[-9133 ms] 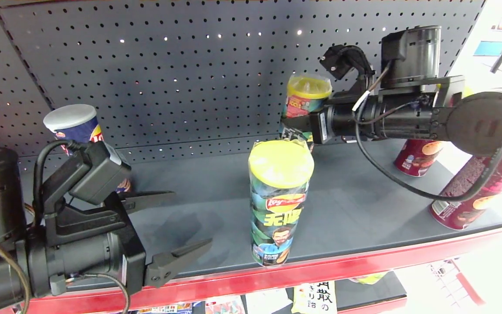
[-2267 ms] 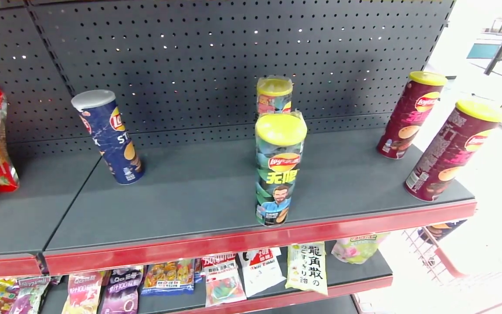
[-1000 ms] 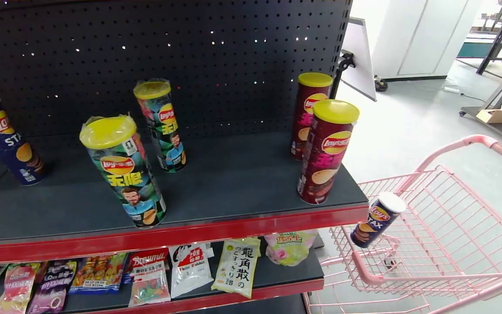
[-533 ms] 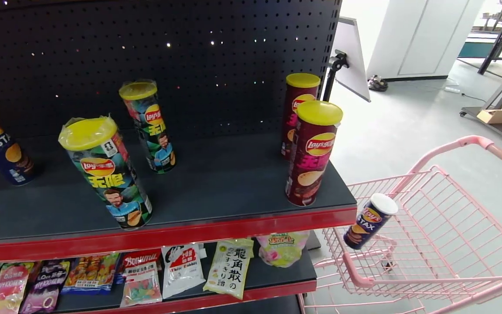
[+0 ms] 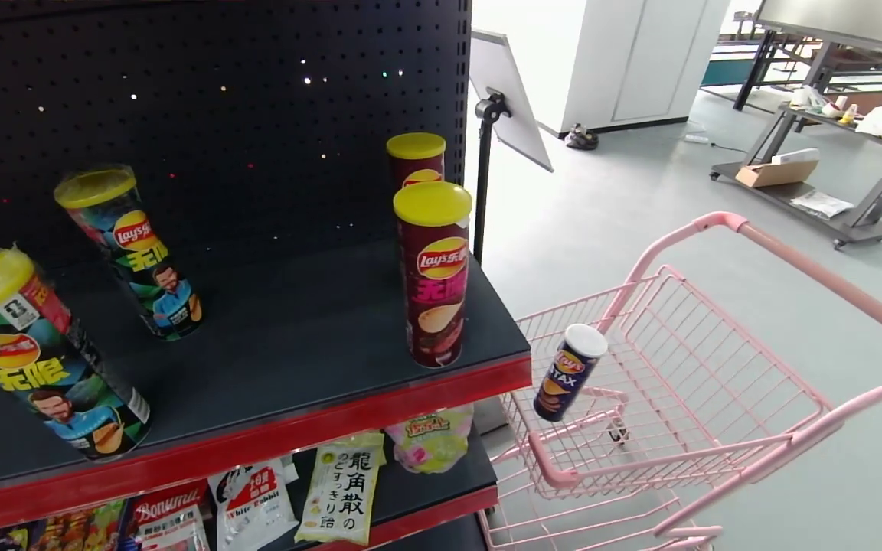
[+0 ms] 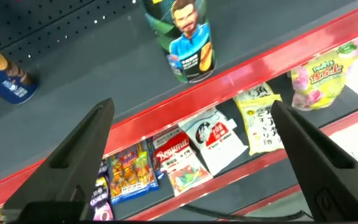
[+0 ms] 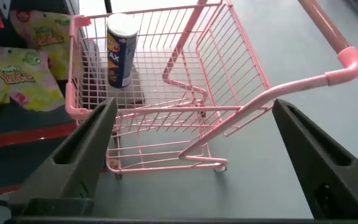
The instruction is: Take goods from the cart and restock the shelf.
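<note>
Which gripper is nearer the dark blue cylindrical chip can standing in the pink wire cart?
Right. The right gripper faces the pink wire cart holding the dark blue cylindrical chip can; the left gripper faces the grey shelf, away from the cart.

The head view looks down across the shelf (image 5: 295,329) and pink cart (image 5: 720,222). The left wrist view faces the shelf and the right wrist view the cart, both nearer.

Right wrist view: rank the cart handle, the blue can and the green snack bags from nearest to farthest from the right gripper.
From the right gripper:
1. Cart handle, at the near end of the cart.
2. Blue can, inside the cart at its far end, by the shelf.
3. Green snack bags, beyond the cart on the shelf.
</note>
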Tool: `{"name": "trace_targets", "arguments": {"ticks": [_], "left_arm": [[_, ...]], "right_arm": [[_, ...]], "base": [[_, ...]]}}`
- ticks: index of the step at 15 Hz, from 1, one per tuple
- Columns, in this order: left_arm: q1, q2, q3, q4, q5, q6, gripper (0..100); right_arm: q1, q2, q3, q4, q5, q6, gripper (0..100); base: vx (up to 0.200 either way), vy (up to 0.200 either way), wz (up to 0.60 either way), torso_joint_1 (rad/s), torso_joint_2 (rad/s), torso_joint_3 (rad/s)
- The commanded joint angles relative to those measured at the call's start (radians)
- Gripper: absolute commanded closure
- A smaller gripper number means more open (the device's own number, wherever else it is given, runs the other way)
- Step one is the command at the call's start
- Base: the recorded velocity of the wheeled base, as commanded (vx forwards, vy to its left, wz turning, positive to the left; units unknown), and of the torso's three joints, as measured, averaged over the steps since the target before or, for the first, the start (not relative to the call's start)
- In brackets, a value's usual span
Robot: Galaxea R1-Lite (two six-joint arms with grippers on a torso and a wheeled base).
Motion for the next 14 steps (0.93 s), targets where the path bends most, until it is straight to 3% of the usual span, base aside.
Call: {"name": "trace_targets", "arguments": {"ticks": [1, 5, 14], "left_arm": [[-0.003, 0.001, -0.001, 0.0, 0.0, 0.0, 0], [-0.007, -0.02, 0.0, 0.0, -0.019, 0.0, 0], [-0.012, -0.053, -0.007, 0.0, -0.117, 0.001, 0]], "right_arm": [[0.0, 0.0, 0.011, -0.001, -0.003, -0.001, 0], [0.0, -0.008, 0.023, -0.001, -0.004, -0.007, 0], [-0.002, -0.035, 0.052, -0.001, -0.004, -0.008, 0]], "base": [[0.0, 0.0, 0.0, 0.0, 0.0, 0.0], [0.0, 0.0, 0.0, -0.015, 0.03, 0.02], [0.0, 0.0, 0.0, -0.137, 0.36, 0.219]]}}
